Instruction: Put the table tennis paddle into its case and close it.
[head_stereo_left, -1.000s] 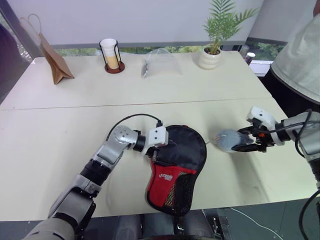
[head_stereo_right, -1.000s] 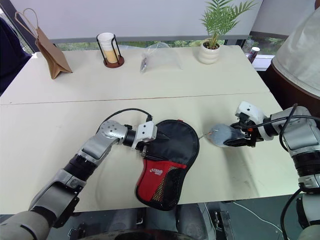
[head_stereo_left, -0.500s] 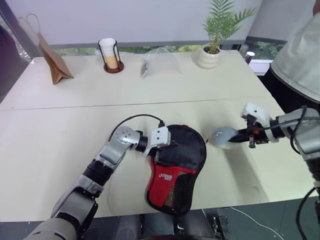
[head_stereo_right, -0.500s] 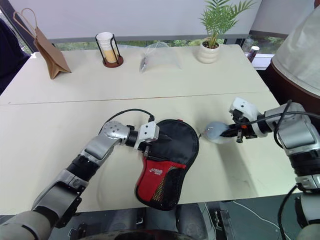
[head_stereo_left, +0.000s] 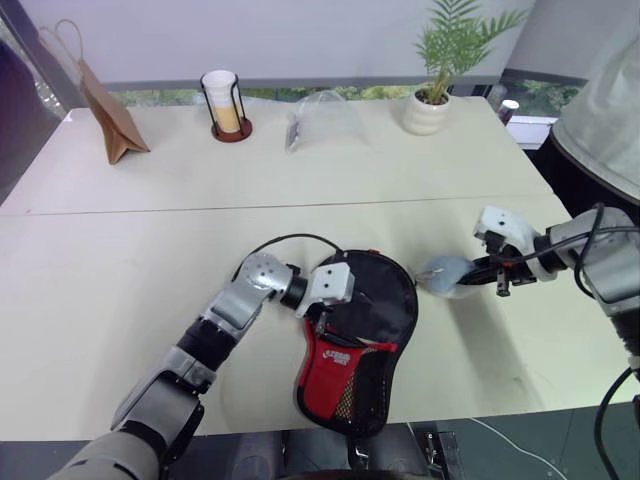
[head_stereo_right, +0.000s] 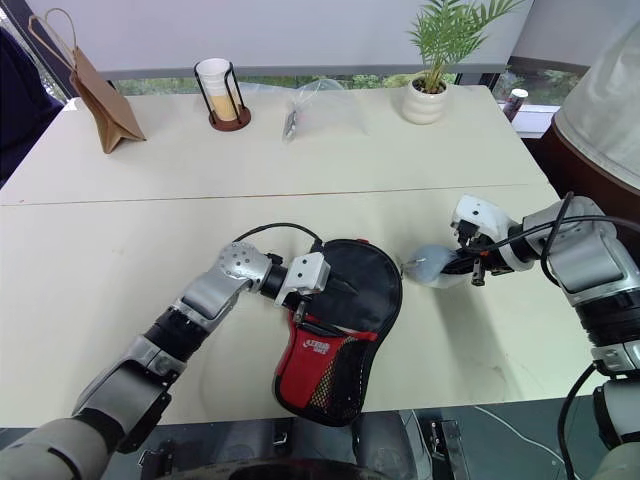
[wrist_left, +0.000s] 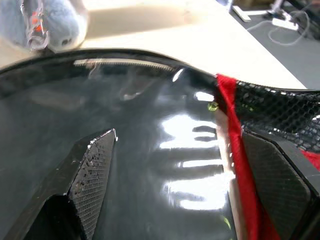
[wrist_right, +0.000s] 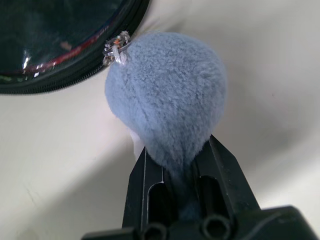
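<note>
A pale worktop (head_stereo_left: 120, 290) is seen from above, described from left to right. At the far left edge, a brown paper bag (head_stereo_left: 108, 118) stands upright, and beside it a cup in a black wire holder (head_stereo_left: 224, 104) is placed. Further along the back, a clear plastic bag (head_stereo_left: 318, 120) lies crumpled, followed by a potted plant (head_stereo_left: 437, 85) in a white pot. Nearer the front, the left claw (head_stereo_left: 338, 312) is laid over the case (head_stereo_left: 362, 345) — its black fingers (wrist_left: 85, 185) are spread wide apart, one on the glossy clear side and the other by the red seam and mesh. The case lies flat at the front edge of the worktop, round black end pointing away, red panel with white logo and mesh pocket toward the near edge; whether the table tennis paddle is inside cannot be told from these views. Just to the right of the case, a fluffy grey-blue pompom (wrist_right: 167, 102) is joined by a small metal clasp to the case's zip edge. The right claw (wrist_right: 182, 172) is clamped together on the pompom's narrow end, holding it just beside the case. At the far right, a person's light-clad torso (head_stereo_left: 605, 110) is partly seen.
</note>
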